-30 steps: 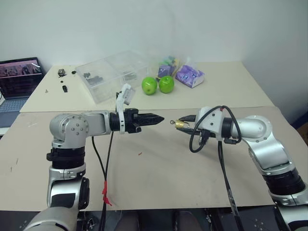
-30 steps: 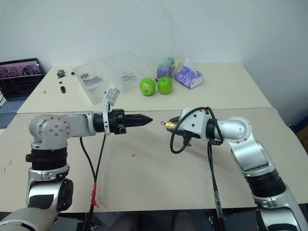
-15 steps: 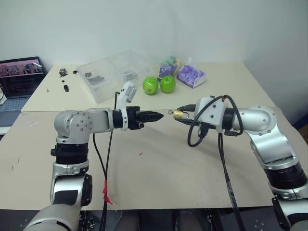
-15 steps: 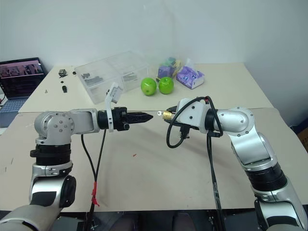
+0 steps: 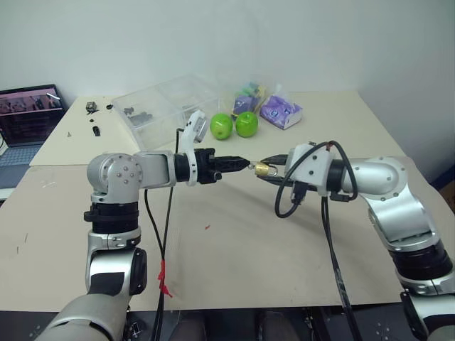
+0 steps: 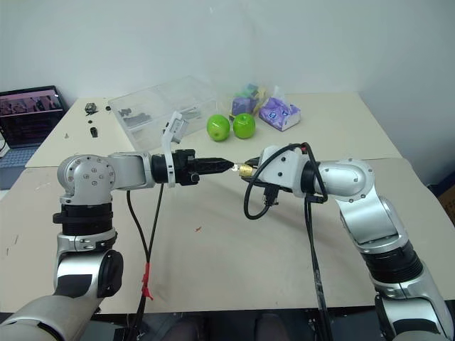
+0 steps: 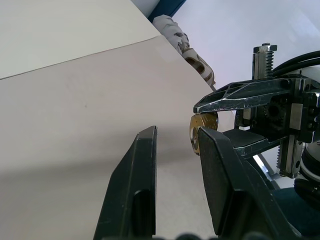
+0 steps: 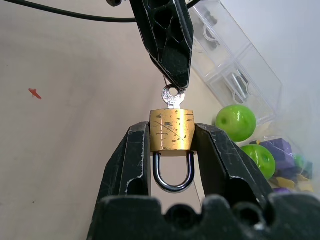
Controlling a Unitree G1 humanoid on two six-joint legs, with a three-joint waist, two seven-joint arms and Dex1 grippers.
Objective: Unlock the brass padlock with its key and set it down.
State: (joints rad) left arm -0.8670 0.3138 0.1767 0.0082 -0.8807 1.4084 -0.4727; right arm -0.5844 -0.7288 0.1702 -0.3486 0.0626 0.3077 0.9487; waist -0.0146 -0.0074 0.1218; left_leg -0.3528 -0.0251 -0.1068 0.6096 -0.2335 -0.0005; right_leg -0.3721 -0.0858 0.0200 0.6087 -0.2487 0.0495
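- The beige table (image 5: pixel 234 270) is spreading under both arms, with a second, paler table butted behind it.
- The clear plastic organizer box (image 5: pixel 167 106) is sitting on that rear table, well apart from the action, with two green apples (image 5: pixel 234 125) lying just beside it and purple packets near them.
- The right gripper (image 8: pixel 172 145) is clenching the brass padlock (image 8: pixel 172 130) by its two flat sides, holding it in the air above the table between the two arms.
- The left gripper (image 5: pixel 240 163) is pointing its black fingertips at the padlock from the opposite side; its fingers (image 7: pixel 135 190) are standing a narrow gap apart, and whether they are pinching anything cannot be told.
- The padlock is showing a small golden-yellow body, scuffed with fine scratches, its dark silver U-shaped shackle (image 8: pixel 173 176) seated and facing back toward the right wrist.
- A small silver key (image 8: pixel 171 95) is sticking out of the padlock's far end, its round bow touching the tip of the left gripper's finger.
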